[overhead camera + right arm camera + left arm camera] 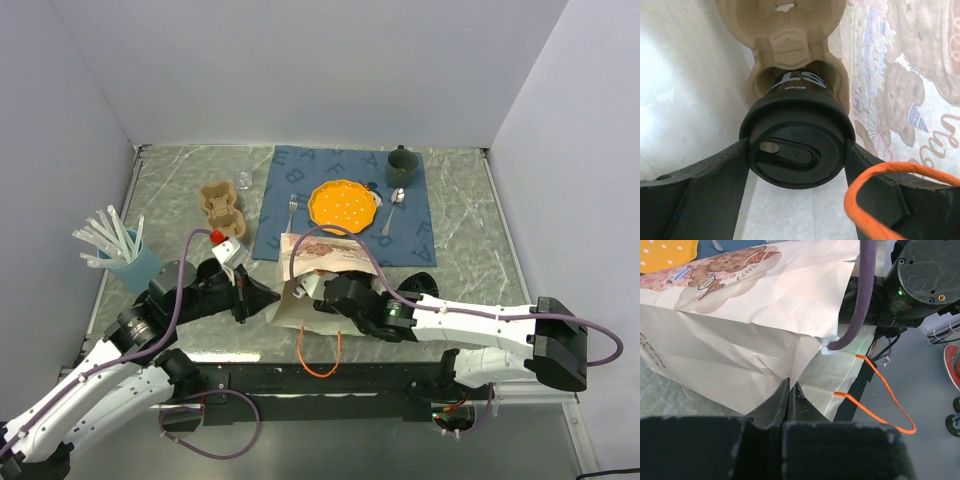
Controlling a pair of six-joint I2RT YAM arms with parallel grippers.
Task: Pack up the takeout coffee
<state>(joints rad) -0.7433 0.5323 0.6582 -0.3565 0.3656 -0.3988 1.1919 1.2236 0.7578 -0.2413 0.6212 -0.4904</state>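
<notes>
White paper: the paper bag (322, 258) lies on its side with its mouth toward the arm bases. Its upper face carries a bear print.
Hidden from above: the bag's upper face covers the takeout coffee and the right gripper's fingers. Only the right wrist view shows them.
Task thing: takeout coffee (797, 120), a black cup with a black lid (796, 155), sits deep inside the bag. Its base is seated in a well of a pulp cup carrier (790, 35), and the lower cup wall is sunk out of sight in that well.
Right arm: right gripper (797, 150) is inside the bag, with a finger pressed on each side of the lid's rim and the cup held between them.
Left arm: left gripper (790, 394) is at the bag's mouth edge, jaws closed on a fold of the paper. Its body is a dark blur across the bottom of its own view.
Writing on cup: white "ST" on the wall. A smaller word under it is too small to read.
Writing on bag: the print beside a bear reads like "Happy", upside down in the left wrist view. Lettering at the bag's far-left edge is cut off.
Handle: an orange cord handle (890, 410) loops out of the bag's mouth. In the right wrist view it is blurred, crossing in front of one finger.
</notes>
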